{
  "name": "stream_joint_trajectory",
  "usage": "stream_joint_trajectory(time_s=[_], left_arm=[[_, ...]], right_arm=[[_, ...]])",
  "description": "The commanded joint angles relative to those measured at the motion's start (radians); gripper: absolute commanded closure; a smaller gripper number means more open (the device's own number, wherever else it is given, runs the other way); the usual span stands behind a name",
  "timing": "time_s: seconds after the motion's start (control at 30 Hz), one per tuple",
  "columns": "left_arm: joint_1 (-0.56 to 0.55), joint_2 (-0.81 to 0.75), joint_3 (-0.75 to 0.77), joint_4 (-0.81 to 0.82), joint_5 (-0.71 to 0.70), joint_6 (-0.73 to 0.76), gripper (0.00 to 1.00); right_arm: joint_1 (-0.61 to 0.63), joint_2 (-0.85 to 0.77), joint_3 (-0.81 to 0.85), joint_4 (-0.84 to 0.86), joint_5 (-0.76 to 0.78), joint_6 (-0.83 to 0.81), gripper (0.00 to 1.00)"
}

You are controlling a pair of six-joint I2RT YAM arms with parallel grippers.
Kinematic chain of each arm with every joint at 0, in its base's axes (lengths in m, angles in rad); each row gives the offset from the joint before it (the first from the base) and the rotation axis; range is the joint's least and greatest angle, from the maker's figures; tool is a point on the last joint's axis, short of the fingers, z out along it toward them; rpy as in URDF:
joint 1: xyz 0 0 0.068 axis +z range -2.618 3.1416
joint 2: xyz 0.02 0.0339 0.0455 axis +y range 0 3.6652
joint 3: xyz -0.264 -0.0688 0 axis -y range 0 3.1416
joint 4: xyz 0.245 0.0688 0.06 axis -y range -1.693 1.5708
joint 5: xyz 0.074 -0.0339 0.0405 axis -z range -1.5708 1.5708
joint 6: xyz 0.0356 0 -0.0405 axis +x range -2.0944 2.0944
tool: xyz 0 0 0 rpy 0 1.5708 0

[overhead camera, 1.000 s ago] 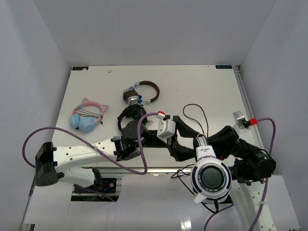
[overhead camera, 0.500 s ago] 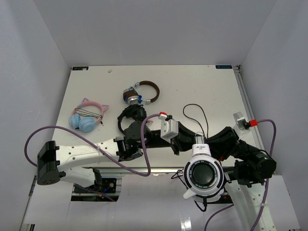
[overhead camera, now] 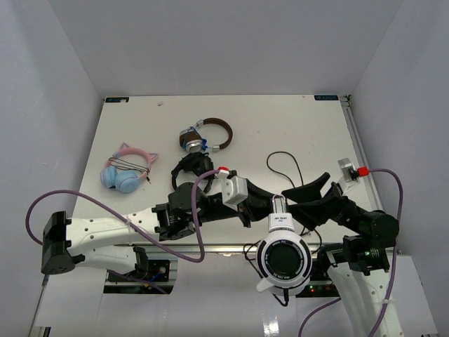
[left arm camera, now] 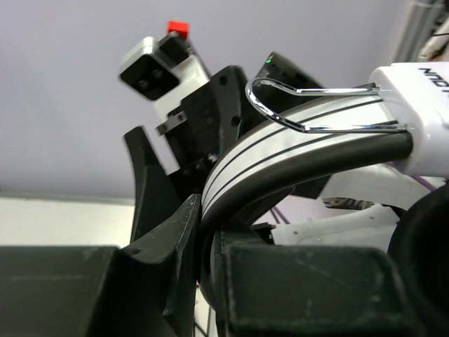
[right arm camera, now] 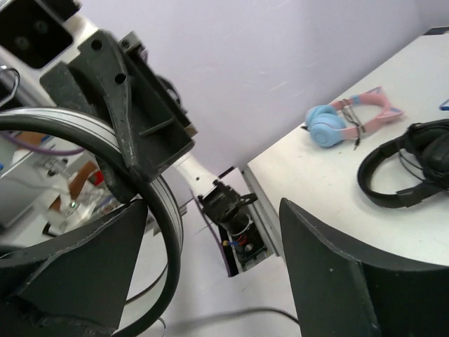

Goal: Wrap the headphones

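Observation:
The white headphones hang above the table's near edge, one black-padded ear cup [overhead camera: 282,261] facing the top camera. My left gripper [overhead camera: 256,209] is shut on their striped white headband [left arm camera: 295,133], which runs down between its jaws [left arm camera: 203,217]. My right gripper [overhead camera: 300,198] stands open just right of the headband; the band [right arm camera: 165,232] passes beside its left finger [right arm camera: 77,260] with nothing gripped between the two fingers [right arm camera: 210,260]. The thin black cable [overhead camera: 284,156] loops on the table behind the grippers.
All-black headphones [overhead camera: 189,168] lie just behind the left arm. Brown-banded silver headphones [overhead camera: 207,135] sit farther back, and blue-and-pink cat-ear headphones [overhead camera: 126,172] lie at the left. The table's near edge and rail [overhead camera: 210,247] run under the hanging ear cup.
My left gripper closed on the headband. My right gripper then opened and let go of it. The headphones shifted left with the left arm.

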Motion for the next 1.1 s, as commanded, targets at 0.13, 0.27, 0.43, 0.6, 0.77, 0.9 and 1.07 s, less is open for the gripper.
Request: stream_joint_trajectory(time_s=[0.13,0.27,0.43,0.6,0.77,0.9,1.07], left_arm=[[-0.010,-0.141,0.008,-0.458,-0.612,0.012,1.00],[0.013,-0.136,0.020,-0.673,-0.950,-0.007,1.00],[0.085,-0.130,0.044,-0.887,-0.943,-0.091,1.00],[0.182,-0.069,0.058,-1.022,-0.828,-0.152,1.00],[0.213,0.020,0.057,-1.068,-0.758,-0.171,1.00],[0.233,0.102,0.087,-1.100,-0.716,-0.181,1.00],[0.251,0.137,0.108,-1.101,-0.622,-0.207,1.00]], right_arm=[[-0.002,0.070,0.207,-0.557,0.394,-0.434,0.13],[-0.002,0.155,0.172,-0.535,0.463,-0.474,0.13],[-0.002,0.280,0.136,-0.472,0.540,-0.533,0.14],[-0.004,0.493,0.275,-0.556,0.705,-0.676,0.16],[0.038,0.653,0.443,-0.615,0.748,-0.787,0.14],[0.206,0.676,0.523,-0.621,0.781,-0.869,0.13],[0.520,0.664,0.500,-0.620,0.868,-0.947,0.07]])
